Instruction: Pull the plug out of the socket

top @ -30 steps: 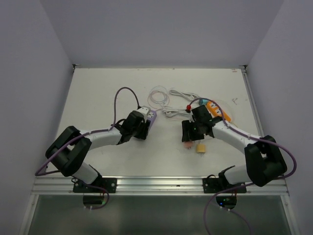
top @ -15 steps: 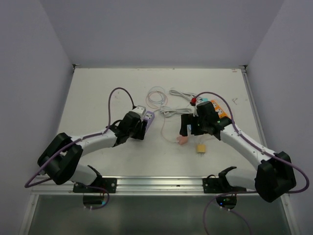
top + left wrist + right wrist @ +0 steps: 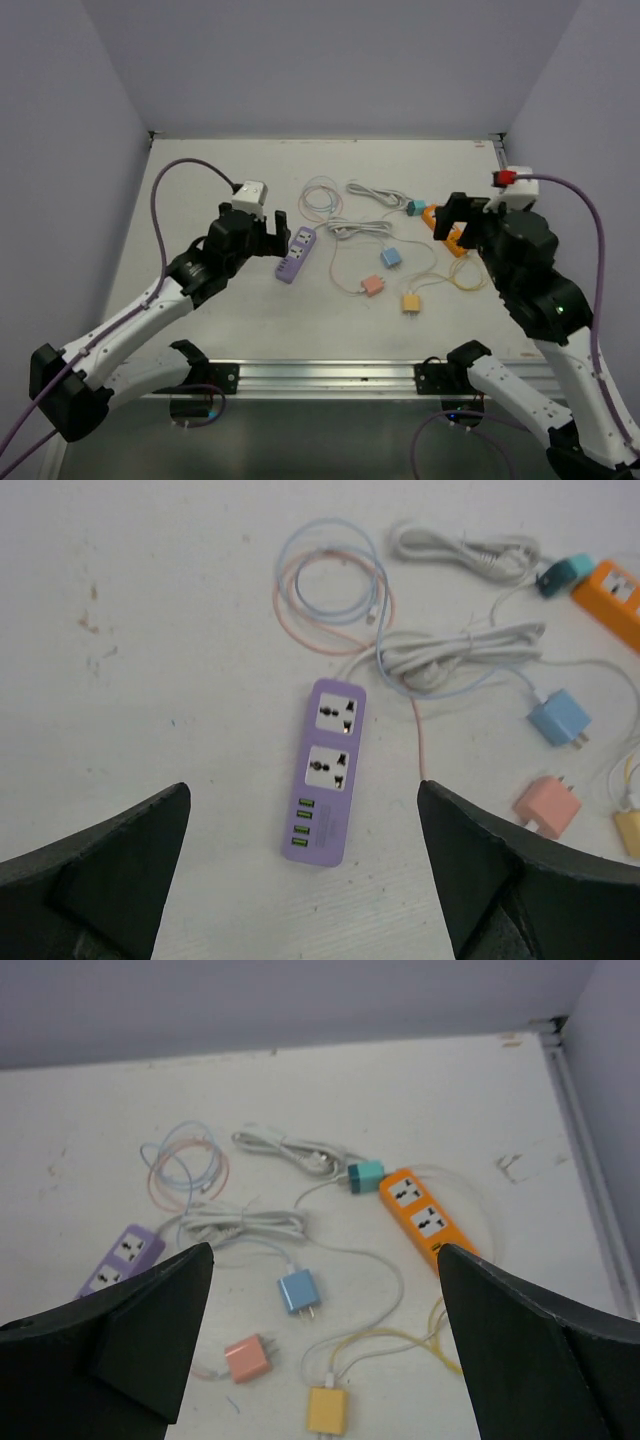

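Observation:
A purple socket strip [image 3: 296, 252] [image 3: 330, 783] [image 3: 122, 1258] lies flat with both sockets empty. Loose on the table to its right are a blue plug [image 3: 390, 257] [image 3: 299, 1291], a pink plug [image 3: 373, 286] [image 3: 250, 1358] and a yellow plug [image 3: 411, 302] [image 3: 328, 1409]. An orange socket strip [image 3: 425, 1215] also shows empty sockets, with a teal plug [image 3: 366, 1173] against its far end. My left gripper [image 3: 255, 233] [image 3: 303, 792] hangs open above and left of the purple strip. My right gripper [image 3: 467, 222] [image 3: 325, 1250] hangs open high over the orange strip, holding nothing.
A bundled white cable [image 3: 360, 228] lies between the strips, and thin pink and blue cable loops [image 3: 322, 195] lie behind the purple one. Walls close in the table on the left, back and right. A metal rail [image 3: 320, 375] runs along the near edge.
Both arms have risen and drawn back from the table and both grippers have opened. The left let go of the purple strip; the pink plug now lies free where the right gripper was.

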Action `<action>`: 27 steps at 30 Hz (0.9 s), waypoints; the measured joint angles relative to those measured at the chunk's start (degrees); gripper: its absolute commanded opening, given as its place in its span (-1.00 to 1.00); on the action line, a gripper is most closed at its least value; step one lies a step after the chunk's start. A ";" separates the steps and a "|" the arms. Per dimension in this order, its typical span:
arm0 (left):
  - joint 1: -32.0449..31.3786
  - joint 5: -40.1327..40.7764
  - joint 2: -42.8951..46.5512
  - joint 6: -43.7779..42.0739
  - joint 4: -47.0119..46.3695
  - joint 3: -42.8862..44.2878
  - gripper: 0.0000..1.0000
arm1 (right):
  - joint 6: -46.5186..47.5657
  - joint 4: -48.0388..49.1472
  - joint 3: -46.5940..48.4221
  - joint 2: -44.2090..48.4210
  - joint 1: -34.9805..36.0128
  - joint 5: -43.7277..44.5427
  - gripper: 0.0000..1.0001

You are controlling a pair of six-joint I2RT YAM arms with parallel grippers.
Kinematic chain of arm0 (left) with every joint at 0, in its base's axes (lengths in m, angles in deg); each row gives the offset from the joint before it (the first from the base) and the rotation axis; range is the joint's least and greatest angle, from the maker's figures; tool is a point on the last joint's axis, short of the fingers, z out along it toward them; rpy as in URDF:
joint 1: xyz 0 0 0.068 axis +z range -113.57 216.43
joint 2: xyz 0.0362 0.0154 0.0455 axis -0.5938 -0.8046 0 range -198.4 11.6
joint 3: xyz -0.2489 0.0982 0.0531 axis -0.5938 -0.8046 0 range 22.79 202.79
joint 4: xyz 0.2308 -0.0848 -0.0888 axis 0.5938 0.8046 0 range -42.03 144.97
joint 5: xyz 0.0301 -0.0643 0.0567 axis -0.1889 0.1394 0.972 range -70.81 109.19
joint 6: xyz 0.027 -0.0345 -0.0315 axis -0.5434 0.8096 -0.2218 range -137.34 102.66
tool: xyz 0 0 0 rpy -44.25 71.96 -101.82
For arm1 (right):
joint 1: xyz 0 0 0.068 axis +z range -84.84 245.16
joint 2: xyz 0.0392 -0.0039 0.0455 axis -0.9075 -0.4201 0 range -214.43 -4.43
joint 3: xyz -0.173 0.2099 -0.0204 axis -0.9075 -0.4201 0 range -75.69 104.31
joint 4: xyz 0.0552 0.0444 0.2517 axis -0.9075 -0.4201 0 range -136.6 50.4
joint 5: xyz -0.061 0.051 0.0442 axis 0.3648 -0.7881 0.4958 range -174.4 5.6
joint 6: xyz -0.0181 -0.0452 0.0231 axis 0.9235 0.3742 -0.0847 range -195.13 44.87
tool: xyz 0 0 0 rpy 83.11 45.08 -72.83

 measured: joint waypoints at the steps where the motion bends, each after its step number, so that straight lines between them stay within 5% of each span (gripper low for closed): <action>1: 0.00 1.07 2.12 -0.11 1.22 1.75 0.99 | 0.85 -0.37 1.29 2.16 0.00 1.86 0.97; 14: 0.17 14.99 22.51 -6.01 12.70 27.80 0.99 | 12.90 -3.93 10.36 20.72 -0.02 12.66 0.98; 27: 0.22 19.61 31.82 -14.36 15.89 31.93 0.99 | 18.91 -3.78 10.69 25.14 0.00 12.61 0.97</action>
